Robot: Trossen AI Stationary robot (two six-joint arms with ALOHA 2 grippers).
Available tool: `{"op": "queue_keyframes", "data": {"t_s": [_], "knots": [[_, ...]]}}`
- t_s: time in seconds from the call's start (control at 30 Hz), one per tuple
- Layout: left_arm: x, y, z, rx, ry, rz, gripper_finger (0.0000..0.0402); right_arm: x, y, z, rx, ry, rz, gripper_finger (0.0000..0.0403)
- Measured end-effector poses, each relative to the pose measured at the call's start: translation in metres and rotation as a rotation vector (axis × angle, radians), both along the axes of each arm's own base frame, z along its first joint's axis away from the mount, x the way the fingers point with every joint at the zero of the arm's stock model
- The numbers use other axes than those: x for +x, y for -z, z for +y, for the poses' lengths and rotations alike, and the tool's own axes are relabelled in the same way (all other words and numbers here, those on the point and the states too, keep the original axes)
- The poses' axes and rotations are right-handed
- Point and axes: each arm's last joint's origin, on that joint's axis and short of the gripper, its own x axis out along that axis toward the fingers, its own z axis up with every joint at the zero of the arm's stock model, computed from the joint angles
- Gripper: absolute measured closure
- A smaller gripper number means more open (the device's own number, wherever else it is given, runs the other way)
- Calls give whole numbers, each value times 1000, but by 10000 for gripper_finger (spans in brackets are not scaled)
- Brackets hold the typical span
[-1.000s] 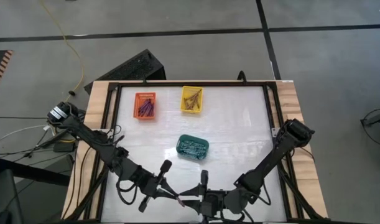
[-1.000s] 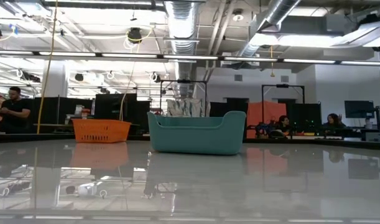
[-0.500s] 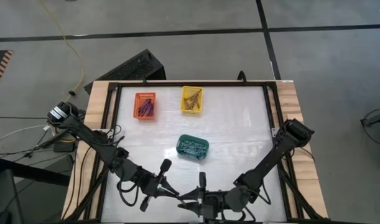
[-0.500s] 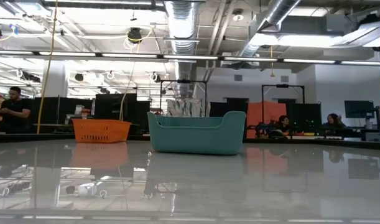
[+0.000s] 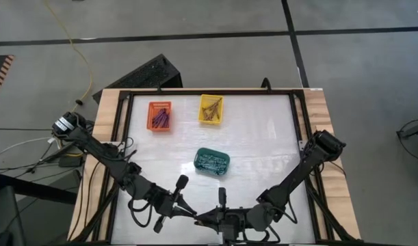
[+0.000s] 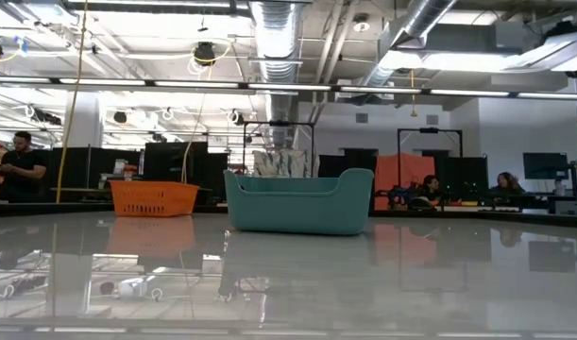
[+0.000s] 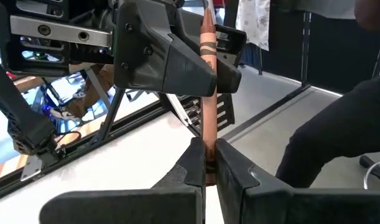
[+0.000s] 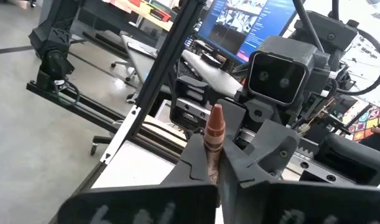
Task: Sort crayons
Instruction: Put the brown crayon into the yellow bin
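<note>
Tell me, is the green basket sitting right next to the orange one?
No, the green basket sits alone nearer the arms, while the orange basket is beside the yellow basket.

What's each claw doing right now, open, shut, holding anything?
Left claw: shut on the brown-red crayon.
Right claw: shut on the same crayon.

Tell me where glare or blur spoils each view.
High view: a pale sheen streaks the white table around the teal basket, and the crayons inside it are too small to tell apart. Low view: the glossy tabletop mirrors the ceiling lights and baskets. Left wrist view: the brown crayon is crisp, the nearest foreground soft. Right wrist view: the gripper base at the bottom is blurred.
</note>
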Motion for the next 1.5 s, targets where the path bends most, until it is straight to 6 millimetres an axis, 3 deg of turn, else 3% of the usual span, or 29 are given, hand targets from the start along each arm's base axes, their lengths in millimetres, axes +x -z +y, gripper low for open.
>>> {"op": "queue_keyframes", "data": {"t_s": [0.13,0.33,0.47,0.57,0.9,1.23,1.33,1.5], "knots": [[0,1,1,7,-26,7,371,0,1,0,-7,5,10,399],[-1,13,5,55,-149,113,264,10,13,-12,-21,39,112,400],[-1,26,15,86,-267,247,210,24,31,-35,-23,99,262,402],[-4,40,23,97,-351,351,196,34,40,-60,-37,145,376,402],[-27,106,43,145,-524,528,203,51,36,-172,-155,227,644,403],[-40,143,66,167,-622,587,203,54,37,-316,-233,203,782,403],[-41,146,68,147,-630,598,203,49,37,-358,-169,207,771,403],[-41,146,68,109,-643,602,203,36,26,-424,124,319,599,403]]}}
